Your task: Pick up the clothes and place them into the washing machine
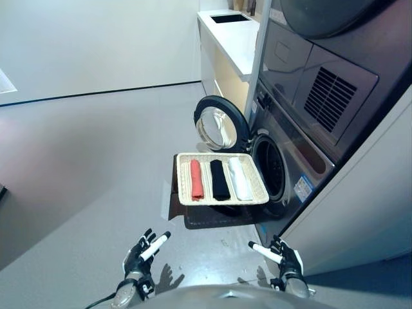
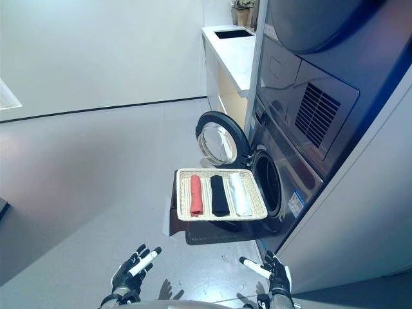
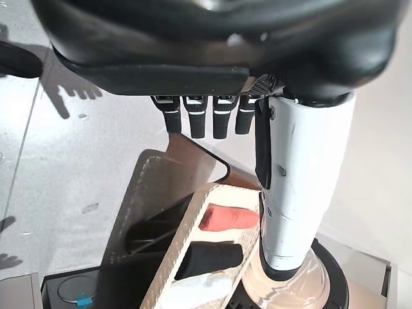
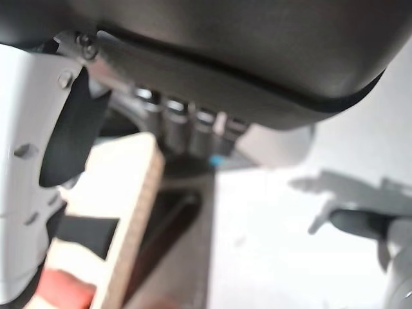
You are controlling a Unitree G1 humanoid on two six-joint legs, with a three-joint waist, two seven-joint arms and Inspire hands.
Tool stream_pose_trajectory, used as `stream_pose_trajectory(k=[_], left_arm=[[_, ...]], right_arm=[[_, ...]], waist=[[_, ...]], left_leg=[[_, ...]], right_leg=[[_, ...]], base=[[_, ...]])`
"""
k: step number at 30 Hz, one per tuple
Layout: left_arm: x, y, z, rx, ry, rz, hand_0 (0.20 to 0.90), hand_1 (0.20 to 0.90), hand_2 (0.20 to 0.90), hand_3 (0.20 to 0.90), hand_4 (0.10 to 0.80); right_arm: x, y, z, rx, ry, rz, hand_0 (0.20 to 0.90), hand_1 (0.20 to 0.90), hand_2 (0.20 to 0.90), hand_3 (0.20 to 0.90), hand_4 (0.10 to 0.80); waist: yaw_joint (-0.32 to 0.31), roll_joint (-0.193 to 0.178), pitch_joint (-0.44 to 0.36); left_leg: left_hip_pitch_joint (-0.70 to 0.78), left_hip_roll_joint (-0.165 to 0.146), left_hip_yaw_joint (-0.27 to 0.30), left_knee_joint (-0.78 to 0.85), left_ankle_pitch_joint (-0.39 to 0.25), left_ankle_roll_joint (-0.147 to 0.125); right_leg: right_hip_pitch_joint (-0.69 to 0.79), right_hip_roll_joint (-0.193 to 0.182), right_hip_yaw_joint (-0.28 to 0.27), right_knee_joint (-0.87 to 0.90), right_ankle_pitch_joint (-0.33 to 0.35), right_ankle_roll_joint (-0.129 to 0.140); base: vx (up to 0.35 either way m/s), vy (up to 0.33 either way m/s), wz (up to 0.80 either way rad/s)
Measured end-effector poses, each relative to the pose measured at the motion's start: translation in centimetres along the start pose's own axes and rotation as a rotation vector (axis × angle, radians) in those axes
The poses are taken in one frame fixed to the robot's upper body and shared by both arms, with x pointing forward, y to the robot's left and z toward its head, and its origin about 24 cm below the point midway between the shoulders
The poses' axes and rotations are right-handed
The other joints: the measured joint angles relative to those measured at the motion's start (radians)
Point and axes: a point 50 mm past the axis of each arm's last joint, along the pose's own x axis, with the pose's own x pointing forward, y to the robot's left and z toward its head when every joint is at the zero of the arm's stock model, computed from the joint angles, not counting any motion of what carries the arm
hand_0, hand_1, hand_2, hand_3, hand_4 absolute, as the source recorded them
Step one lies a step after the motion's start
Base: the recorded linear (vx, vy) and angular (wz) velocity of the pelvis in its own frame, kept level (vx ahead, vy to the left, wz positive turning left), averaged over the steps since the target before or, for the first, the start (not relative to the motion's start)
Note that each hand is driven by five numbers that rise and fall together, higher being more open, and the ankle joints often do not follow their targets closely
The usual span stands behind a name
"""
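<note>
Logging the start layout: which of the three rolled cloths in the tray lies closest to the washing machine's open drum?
The white rolled cloth, last in the row in the pale woven tray, on the drum side. The black one lies mid-row and the red one farthest away.

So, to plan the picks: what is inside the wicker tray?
The wicker tray holds three rolled clothes side by side: red, black, white. Anything beneath them is covered.

Wicker tray (image 1: 260, 193) (raised) holds three rolled clothes (image 1: 220, 179).
</note>
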Motion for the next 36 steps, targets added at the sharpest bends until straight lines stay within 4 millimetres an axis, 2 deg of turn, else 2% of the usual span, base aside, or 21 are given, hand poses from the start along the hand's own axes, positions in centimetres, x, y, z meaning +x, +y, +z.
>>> stream_pose_trajectory(k=[30,36], left_arm=[[-0.02,0.11,-0.14,-0.017,0.007,0.007,0.9,0.9,0.9,0.9,0.8],[0.01,0.07,-0.11,-0.016,0.006,0.006,0.9,0.9,0.9,0.9,0.8]], right_arm=[[0.0,0.0,0.0,0.0,0.0,0.0,0.9,0.9,0.9,0.9,0.8],[0.01,-0.01,0.0,0.0,0.0,-0.001,0.9,0.9,0.9,0.9,0.8]], waist=[[0.0,-0.001,0.001],[-0.001,-0.001,0.002]], left_leg=[[-0.003,0.0,0.0,0.0,-0.003,-0.004],[-0.016,-0.002,-0.014,0.0,-0.001,-0.002]], right_leg=[[-0.002,0.0,0.0,0.0,0.0,0.0],[-0.006,-0.001,-0.005,0.0,-0.001,-0.001]], base=[[0.0,0.0,0.0],[-0.002,0.043,0.04]])
